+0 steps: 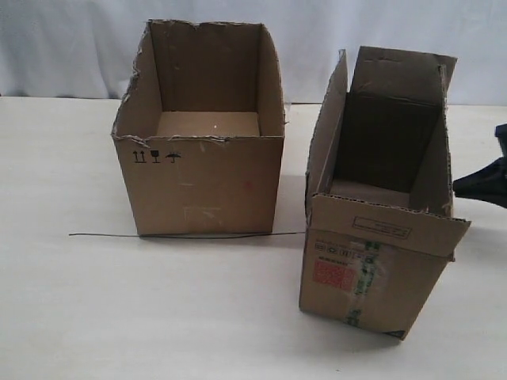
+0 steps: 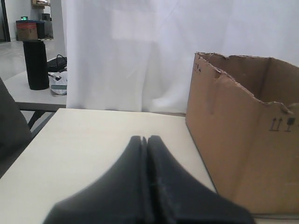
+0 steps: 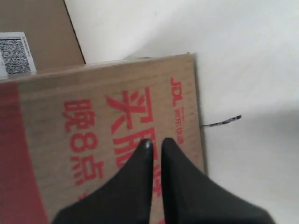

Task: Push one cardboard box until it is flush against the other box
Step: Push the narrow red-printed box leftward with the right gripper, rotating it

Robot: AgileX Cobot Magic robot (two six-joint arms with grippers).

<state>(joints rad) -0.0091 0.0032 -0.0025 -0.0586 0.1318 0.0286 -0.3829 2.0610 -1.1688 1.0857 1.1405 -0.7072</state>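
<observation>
hovering at the cardboard box's (image 1: 380,237) outer wall, the narrow, empty right gripper (image 3: 156,142) is pointing across it toward the other box (image 1: 202,178).

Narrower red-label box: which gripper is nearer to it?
Right. The right gripper is at the printed side of the cardboard box, touching or nearly so. The left gripper sits beside the other box, the cardboard box not in its view.

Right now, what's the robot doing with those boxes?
It's set to push the narrow box against the wide box. Its closed right end effector is at the narrow box's outer side, by the red writing. There's a gap between the boxes, so they aren't together yet. The closed left end effector sits off beside the wide box, touching nothing.
</observation>
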